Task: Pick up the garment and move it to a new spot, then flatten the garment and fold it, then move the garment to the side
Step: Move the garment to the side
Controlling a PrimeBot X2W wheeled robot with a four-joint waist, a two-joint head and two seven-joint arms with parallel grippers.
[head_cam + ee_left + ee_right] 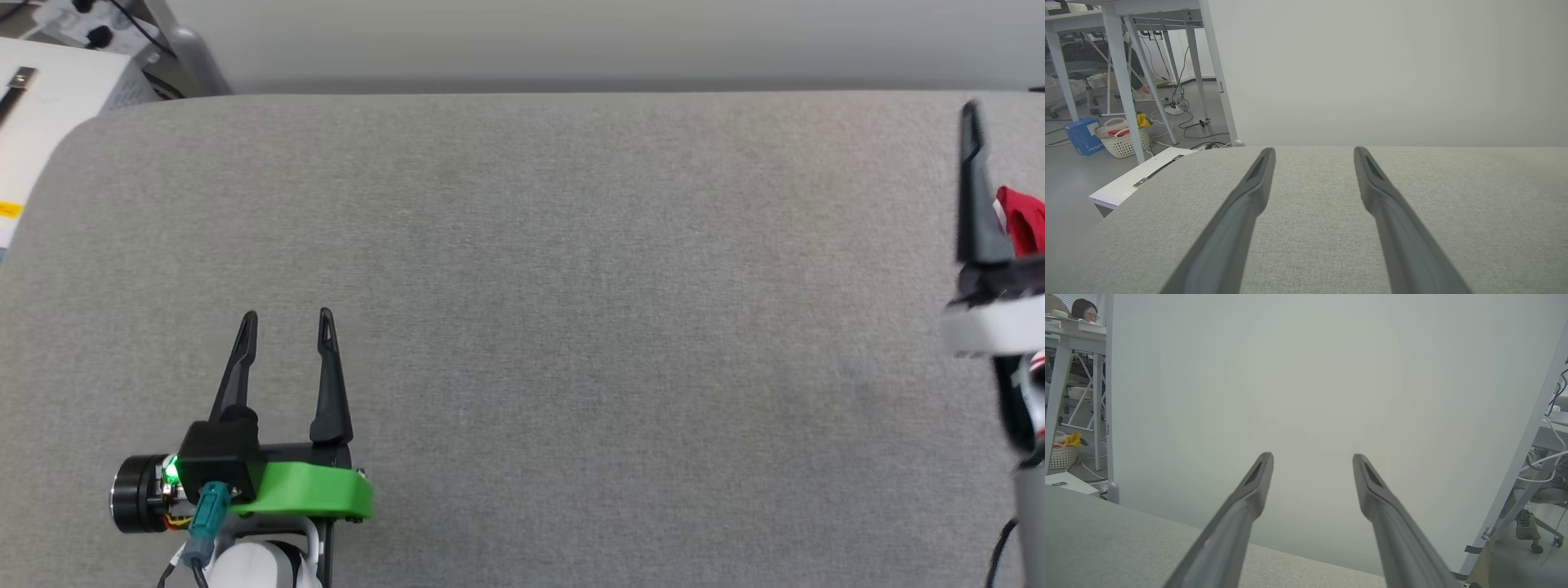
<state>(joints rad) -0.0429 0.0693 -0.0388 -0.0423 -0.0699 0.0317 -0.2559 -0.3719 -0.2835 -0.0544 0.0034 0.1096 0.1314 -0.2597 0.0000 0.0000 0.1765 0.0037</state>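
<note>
Red garment (1027,222) bit w/ white trim, far R; L jaws apart, R jaws apart

Bright, even, diffuse indoor light, shadows faint and soft around the left gripper (287,313), grey table top ahead of it uniformly lit, wrist views wide-angle, finger bases nearest the lens blurred, panel edge (1517,457) right of the right gripper (1311,455) leaning from distortion

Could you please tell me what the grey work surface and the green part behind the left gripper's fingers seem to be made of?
Grey work surface: likely woven fabric, matte; fine heathered weave shows.
Green part on the left gripper: probably moulded or printed plastic, smooth, slightly glossy, uniform colour.
</note>
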